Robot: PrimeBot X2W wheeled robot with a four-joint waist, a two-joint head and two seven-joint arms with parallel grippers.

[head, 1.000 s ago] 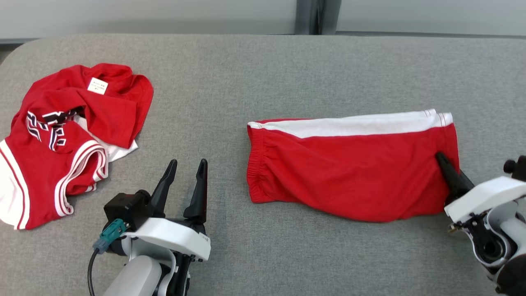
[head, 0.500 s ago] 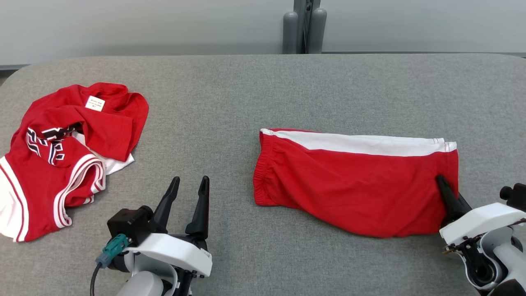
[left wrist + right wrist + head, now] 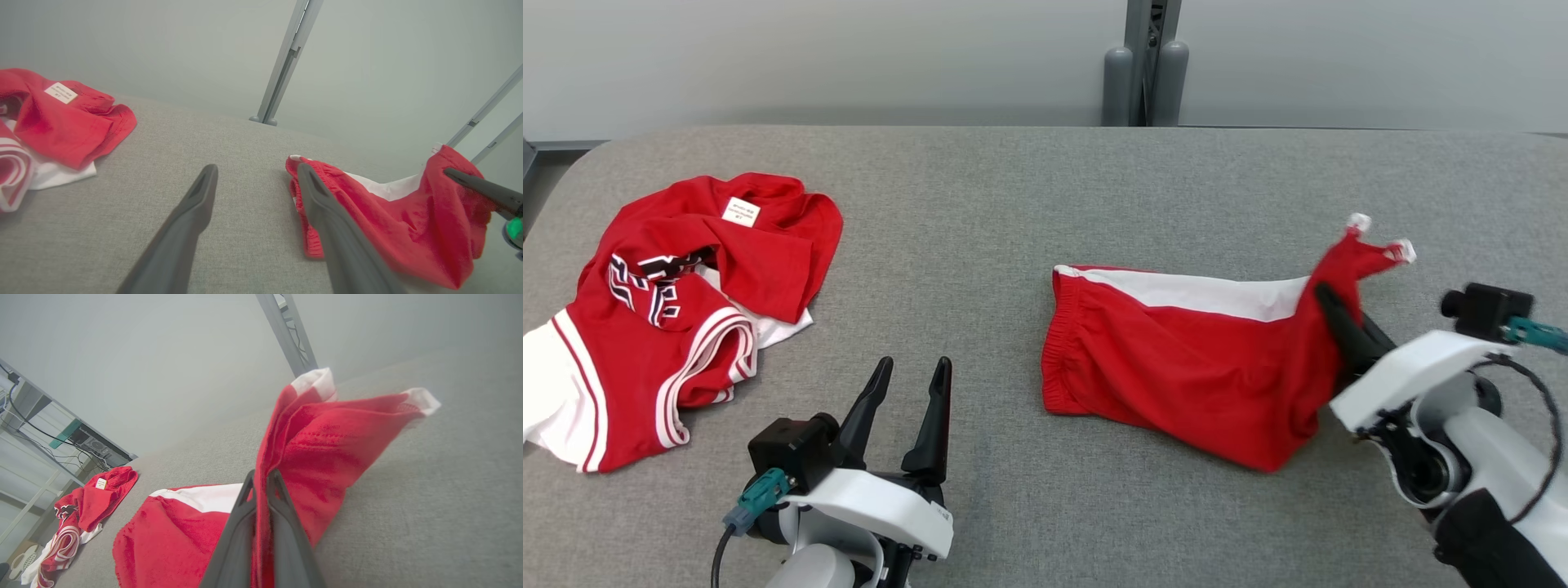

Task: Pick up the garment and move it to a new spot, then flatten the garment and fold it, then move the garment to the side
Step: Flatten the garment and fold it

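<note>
Right gripper pinches the right end of the red shorts, holding it raised while the rest lies on the grey table. Left gripper hovers spread and empty nearby, and a crumpled red jersey lies farther left.

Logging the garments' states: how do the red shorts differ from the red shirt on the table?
The shorts lie folded, one end pulled up off the table; the shirt is a crumpled heap. The right gripper is shut on the shorts; the shirt lies untouched, clear of the open left gripper. The shorts are plain with a white band; the shirt shows lettering and a label. Both are red and white.
</note>
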